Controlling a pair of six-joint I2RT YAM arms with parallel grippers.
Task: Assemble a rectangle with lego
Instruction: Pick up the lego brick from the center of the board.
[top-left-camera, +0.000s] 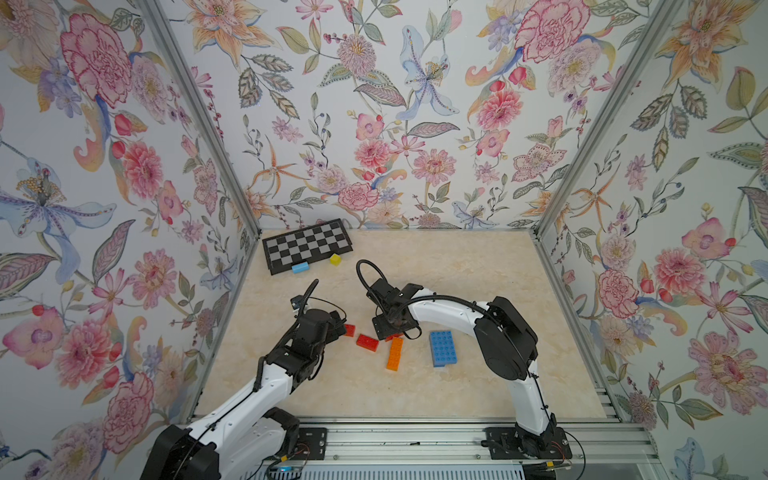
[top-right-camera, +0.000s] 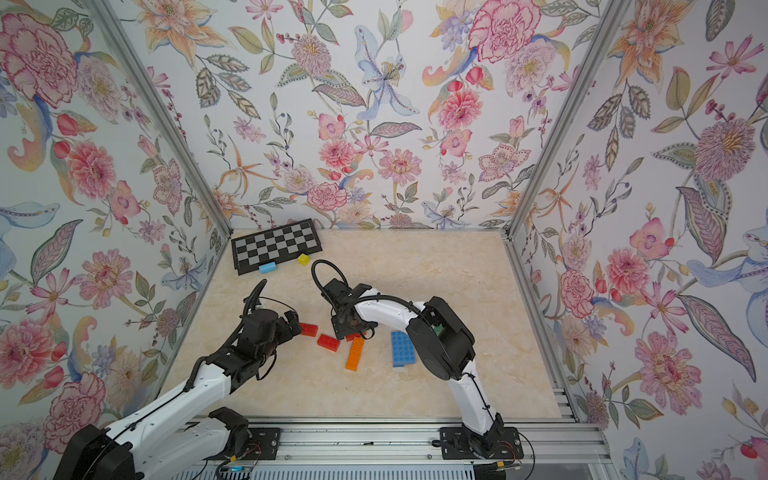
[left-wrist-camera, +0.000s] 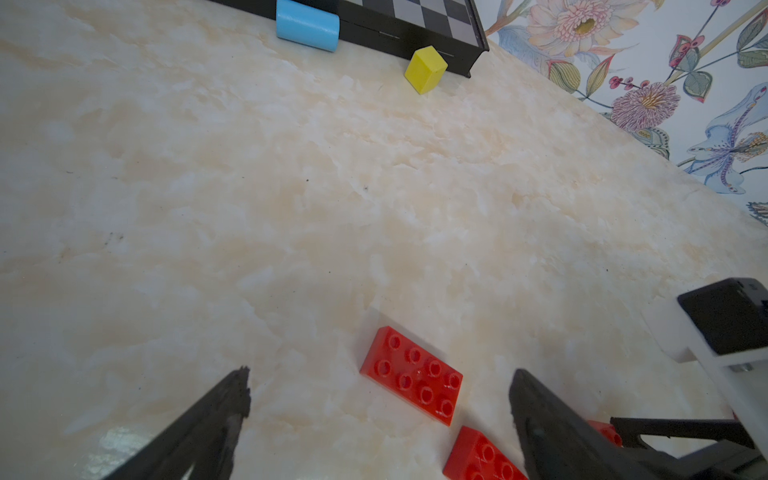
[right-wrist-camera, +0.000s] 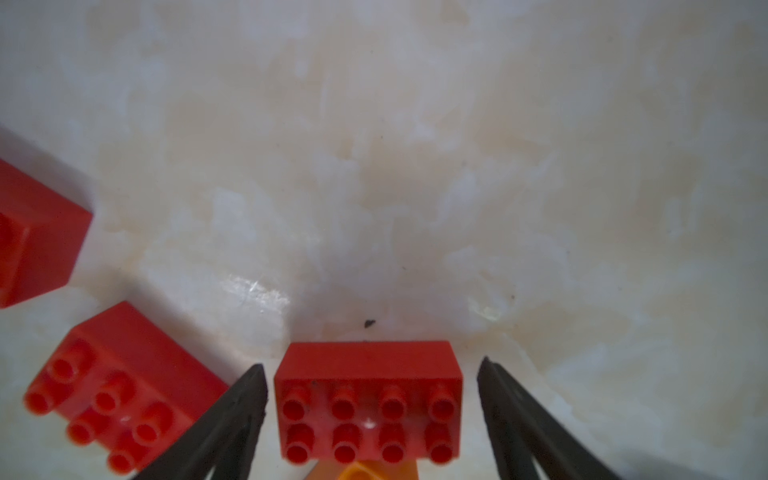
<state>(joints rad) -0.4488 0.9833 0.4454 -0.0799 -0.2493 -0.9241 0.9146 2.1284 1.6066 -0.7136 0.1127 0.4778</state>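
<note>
Three red lego bricks, one orange and one wide blue lie mid-table. My right gripper (right-wrist-camera: 372, 365) is open and straddles a red brick (right-wrist-camera: 368, 399) that rests on the table, with a narrow gap on each side. That brick touches the end of the orange brick (top-left-camera: 395, 353). In a top view the right wrist covers most of it. My left gripper (left-wrist-camera: 380, 376) hangs wide open above the table, and another red brick (left-wrist-camera: 411, 374) lies between and just ahead of its fingers. A third red brick (top-left-camera: 367, 342) sits between the two arms. The blue brick (top-left-camera: 441, 348) lies to the right.
A black checkerboard (top-left-camera: 307, 245) lies at the back left, with a blue cylinder (top-left-camera: 300, 267) and a yellow cube (top-left-camera: 335, 259) at its front edge. Floral walls close in three sides. The right arm's elbow (top-left-camera: 505, 332) rises beside the blue brick.
</note>
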